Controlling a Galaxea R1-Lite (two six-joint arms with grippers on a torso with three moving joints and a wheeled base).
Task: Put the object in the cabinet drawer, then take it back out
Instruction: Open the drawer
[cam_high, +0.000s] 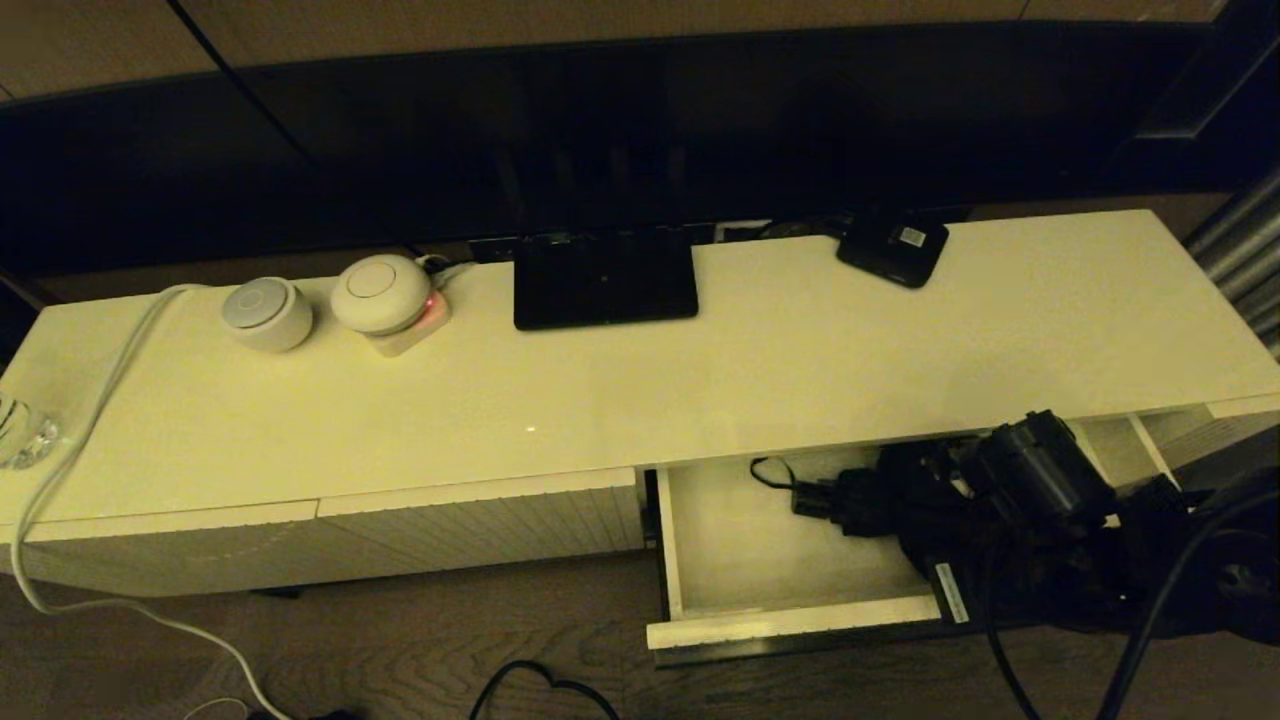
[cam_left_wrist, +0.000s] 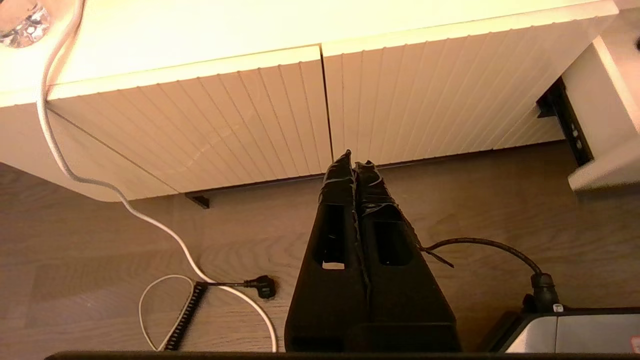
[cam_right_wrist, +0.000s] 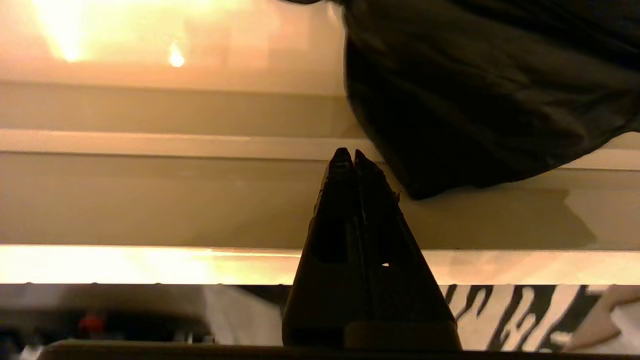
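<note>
Two grippers are seen with their fingers pressed together and holding nothing: the left gripper (cam_left_wrist: 354, 164) hangs low over the wooden floor (cam_left_wrist: 150, 240) in front of the closed ribbed fronts (cam_left_wrist: 280, 115), and the right gripper (cam_right_wrist: 348, 156) is poised at the open cabinet drawer (cam_high: 790, 625), just beside the umbrella (cam_high: 880, 505) without gripping it. On the floor a white cable (cam_left_wrist: 165, 235) and a black plug (cam_left_wrist: 264, 286) are seen lying loose. The drawer is pulled out from the cabinet, and the black umbrella is laid inside it, its bunched fabric (cam_right_wrist: 475, 95) spread toward the drawer's right side and its thin wrist loop (cam_high: 768, 468) lying on the pale drawer bottom. Farther back, on the cream surface (cam_high: 700, 380), two round white devices (cam_high: 268, 312) are set at the left, a dark stand base (cam_high: 604, 277) at the middle, and a small black box (cam_high: 892, 246) with a white label at the right; the label's writing cannot be read.
</note>
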